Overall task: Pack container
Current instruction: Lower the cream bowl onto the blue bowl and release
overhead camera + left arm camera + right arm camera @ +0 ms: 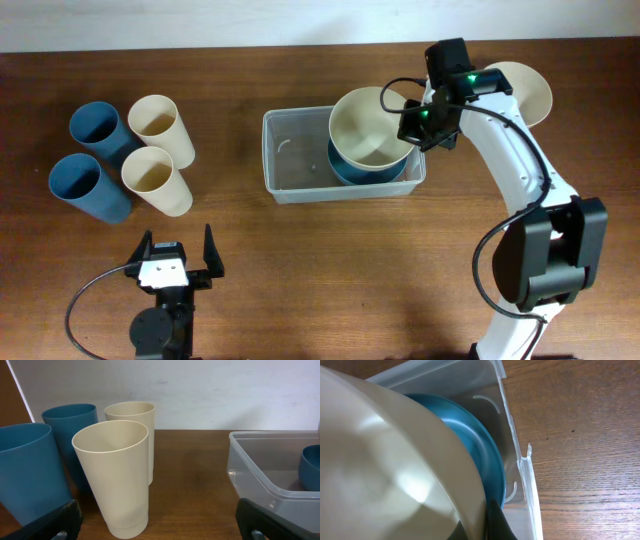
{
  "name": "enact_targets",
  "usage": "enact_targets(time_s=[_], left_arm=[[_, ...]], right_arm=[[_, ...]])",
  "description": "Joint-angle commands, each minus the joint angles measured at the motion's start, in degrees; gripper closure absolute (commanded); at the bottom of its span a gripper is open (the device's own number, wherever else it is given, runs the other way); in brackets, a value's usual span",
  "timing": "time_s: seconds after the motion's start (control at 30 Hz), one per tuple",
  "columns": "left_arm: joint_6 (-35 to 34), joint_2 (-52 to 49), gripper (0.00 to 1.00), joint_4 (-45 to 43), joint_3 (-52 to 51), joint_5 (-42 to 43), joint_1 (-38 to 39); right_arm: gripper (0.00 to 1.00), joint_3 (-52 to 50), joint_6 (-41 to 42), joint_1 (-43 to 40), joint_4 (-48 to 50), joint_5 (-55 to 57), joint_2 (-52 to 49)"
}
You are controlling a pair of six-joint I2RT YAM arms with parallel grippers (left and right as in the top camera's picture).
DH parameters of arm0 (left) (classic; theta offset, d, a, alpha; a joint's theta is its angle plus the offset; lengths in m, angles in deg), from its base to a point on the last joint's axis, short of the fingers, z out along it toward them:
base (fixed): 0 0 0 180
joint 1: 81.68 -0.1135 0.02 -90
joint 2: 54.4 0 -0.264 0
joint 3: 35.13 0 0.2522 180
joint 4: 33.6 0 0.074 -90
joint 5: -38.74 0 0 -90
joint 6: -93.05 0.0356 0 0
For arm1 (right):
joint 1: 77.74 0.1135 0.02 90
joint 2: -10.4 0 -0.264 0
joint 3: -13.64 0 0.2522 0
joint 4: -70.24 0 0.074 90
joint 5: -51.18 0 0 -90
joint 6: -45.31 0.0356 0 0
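From above: the clear container (pixel 290 178) sits at the middle of the wooden table (pixel 350 270), a blue bowl (pixel 345 172) lying in its right half. The right gripper (pixel 418 122) is pinched tight on the right rim of a cream bowl (pixel 372 128), holding it tilted over the blue one. A second cream bowl (pixel 530 88) rests behind that arm, near the table's far edge. Two blue cups (pixel 98 128) and two cream cups (pixel 160 125) stand together well left of the container. The left gripper (pixel 178 258) hangs near the front edge, jaws spread wide and empty.

From the left wrist: the four cups stand upright close ahead, a cream one nearest, with the container's near corner (pixel 260 472) at right and the blue bowl's side (pixel 311 465) showing above its near rim.

From the right wrist: the cream bowl (pixel 380 460) fills the left of the view, overlapping the blue bowl (pixel 477 442) inside the container's wall (pixel 520 465). Two dark fingers pinch the cream rim.
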Motion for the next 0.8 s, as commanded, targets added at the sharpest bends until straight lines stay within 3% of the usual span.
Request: enact_targets(time_s=[0.0, 0.23, 0.47, 0.77], left_arm=[[0.9, 0.4, 0.00, 0.3, -0.1, 0.6, -0.2], [0.9, 0.4, 0.00, 0.3, -0.1, 0.6, -0.2], [0.9, 0.4, 0.00, 0.3, -0.1, 0.6, -0.2], [0.9, 0.4, 0.01, 0.3, -0.1, 0.6, -0.2]], right_arm=[[0.96, 0.7, 0.4, 0.9, 0.0, -1.4, -1.1], [0.95, 0.5, 0.4, 1.9, 0.0, -1.3, -2.1], [0.79, 0.5, 0.4, 1.9, 0.2, -0.6, -2.1], [0.78, 1.8, 0.4, 1.9, 1.1, -2.4, -2.1]])
